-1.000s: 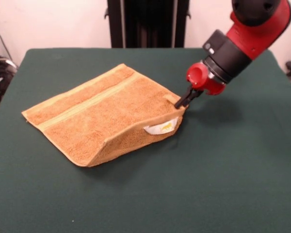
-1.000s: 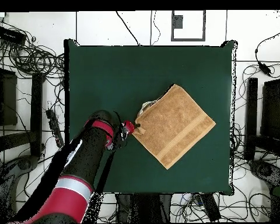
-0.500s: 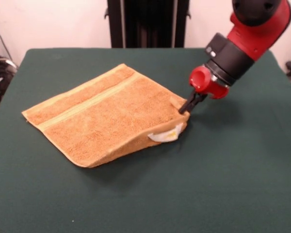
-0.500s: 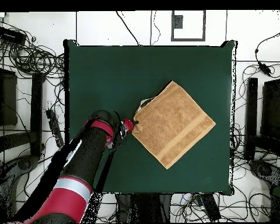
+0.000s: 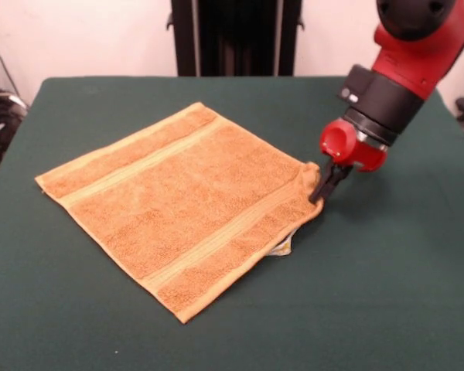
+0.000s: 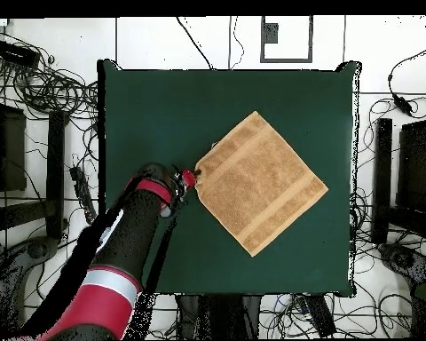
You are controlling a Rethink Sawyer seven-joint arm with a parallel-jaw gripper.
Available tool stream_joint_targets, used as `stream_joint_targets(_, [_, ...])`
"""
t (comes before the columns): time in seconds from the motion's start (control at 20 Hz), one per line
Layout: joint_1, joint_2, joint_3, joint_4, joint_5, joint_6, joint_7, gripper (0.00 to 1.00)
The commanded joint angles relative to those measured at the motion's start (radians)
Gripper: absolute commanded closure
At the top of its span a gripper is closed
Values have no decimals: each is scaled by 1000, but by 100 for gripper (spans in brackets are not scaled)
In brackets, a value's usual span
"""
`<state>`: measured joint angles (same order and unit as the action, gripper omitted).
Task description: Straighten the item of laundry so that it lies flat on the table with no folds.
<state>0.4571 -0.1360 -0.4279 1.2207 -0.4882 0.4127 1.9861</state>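
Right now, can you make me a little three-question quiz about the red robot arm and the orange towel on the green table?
1. True or false: the square orange-tan terry towel lies spread open, with a woven stripe near each of two opposite edges.
2. Where is the black gripper of the red and black arm? A) above the towel's middle B) pinching one corner of the towel C) off the dark green felt table
3. Fill in: the corner at the gripper is slightly ____, not flat.

Key: 1 true. 2 B. 3 lifted; something white peeks out from under the towel's edge near that corner.
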Motion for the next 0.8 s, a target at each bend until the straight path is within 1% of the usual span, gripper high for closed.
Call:
stream_joint_targets(0.05, [-5,-14,139,-61,89,-123,188,100])
stream_joint_targets(0.4, [7,17,121,-91,122,5,159,100])
stream_joint_targets(0.7, [17,28,102,-99,136,17,164,100])
stream_joint_targets(0.75, [19,28,99,-99,138,14,166,0])
stream_joint_targets(0.8, [19,28,99,-98,138,13,166,0])
